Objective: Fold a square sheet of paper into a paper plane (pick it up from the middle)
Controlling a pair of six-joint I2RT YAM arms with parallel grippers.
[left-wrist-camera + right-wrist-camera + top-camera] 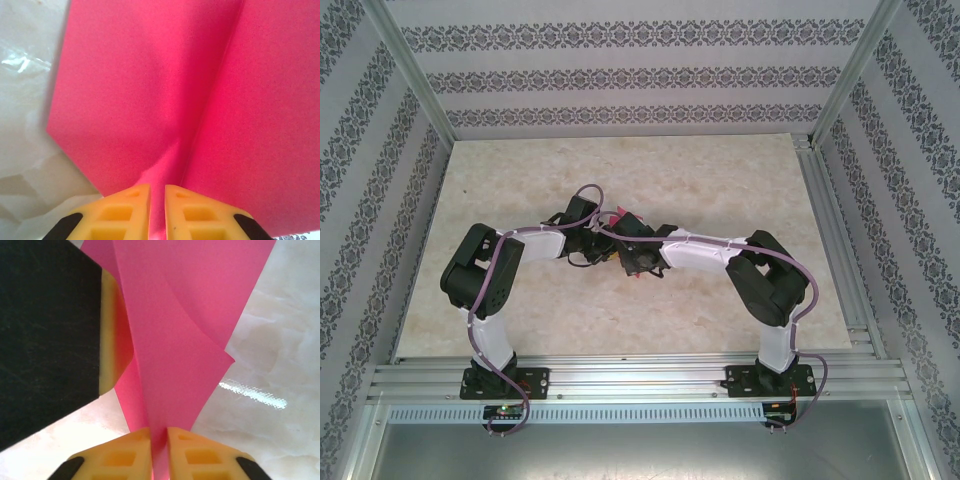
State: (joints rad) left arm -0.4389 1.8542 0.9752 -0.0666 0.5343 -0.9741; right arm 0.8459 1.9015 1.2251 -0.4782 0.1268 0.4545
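Over the middle of the counter (720, 180), my left pincer (157, 194) is at the sheet of paper (145, 90), its two yellow fingers still slightly open around the pink fold right beside a long crease. My right pincer (159, 436) pinches the same sheet from the other side, fingers nearly together on a narrow folded flap, with the left pincer's black-and-yellow finger just beside it.
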